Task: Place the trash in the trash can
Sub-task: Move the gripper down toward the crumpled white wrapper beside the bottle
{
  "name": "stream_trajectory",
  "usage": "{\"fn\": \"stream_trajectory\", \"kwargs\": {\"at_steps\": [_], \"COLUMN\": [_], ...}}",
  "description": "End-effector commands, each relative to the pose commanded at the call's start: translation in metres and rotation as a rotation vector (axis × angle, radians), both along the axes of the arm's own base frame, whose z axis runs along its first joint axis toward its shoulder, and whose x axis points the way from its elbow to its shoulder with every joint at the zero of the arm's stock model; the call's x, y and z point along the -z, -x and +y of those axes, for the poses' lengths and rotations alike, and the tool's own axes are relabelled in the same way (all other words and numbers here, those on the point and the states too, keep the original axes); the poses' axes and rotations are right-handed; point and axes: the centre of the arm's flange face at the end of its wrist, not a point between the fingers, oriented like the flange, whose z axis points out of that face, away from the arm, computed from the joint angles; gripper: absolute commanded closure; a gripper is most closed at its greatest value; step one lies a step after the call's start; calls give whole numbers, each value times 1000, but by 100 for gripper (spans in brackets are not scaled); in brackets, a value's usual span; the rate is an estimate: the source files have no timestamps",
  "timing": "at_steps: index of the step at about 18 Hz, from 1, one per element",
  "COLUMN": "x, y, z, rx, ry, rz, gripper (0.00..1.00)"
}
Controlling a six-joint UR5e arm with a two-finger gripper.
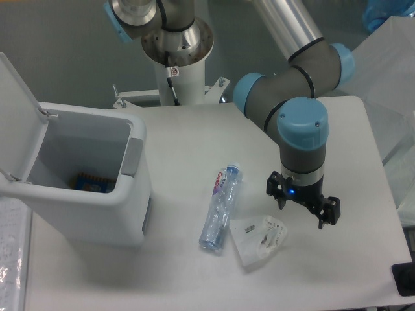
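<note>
A slim clear water bottle with a red-and-blue label lies on its side at the middle of the white table. Just right of its base lies a small clear plastic pouch, flat on the table. My gripper hangs over the table to the right of both, slightly above and beside the pouch, fingers pointing down and apart, nothing between them. The trash can, a large white bin with its lid swung open and a grey latch panel, stands at the left; a blue item shows at its bottom.
The robot's base column rises at the back edge of the table. Crumpled clear plastic sheeting lies past the table's right edge. A dark object sits at the lower right corner.
</note>
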Motion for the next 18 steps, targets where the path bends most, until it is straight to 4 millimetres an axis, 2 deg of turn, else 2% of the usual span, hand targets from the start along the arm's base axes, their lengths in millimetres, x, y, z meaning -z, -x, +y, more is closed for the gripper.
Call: {"fn": "stream_trajectory", "kwargs": {"at_steps": [4,7,9,11,13,15,18], "x": [1,14,28,44,55,76,85], "y": [0,-8,-14,-23,-32,-34,-37], "z": [0,4,10,7,9,10,13], "rx": [-5,-28,-94,-155,-155,-153,-148], "ry": [-4,-14,-33,-63,-74,-46,-38], "rz": [-2,-19,-29,-19,-8,-28,-36], "gripper": [0,0,0,0,0,0,0]}}
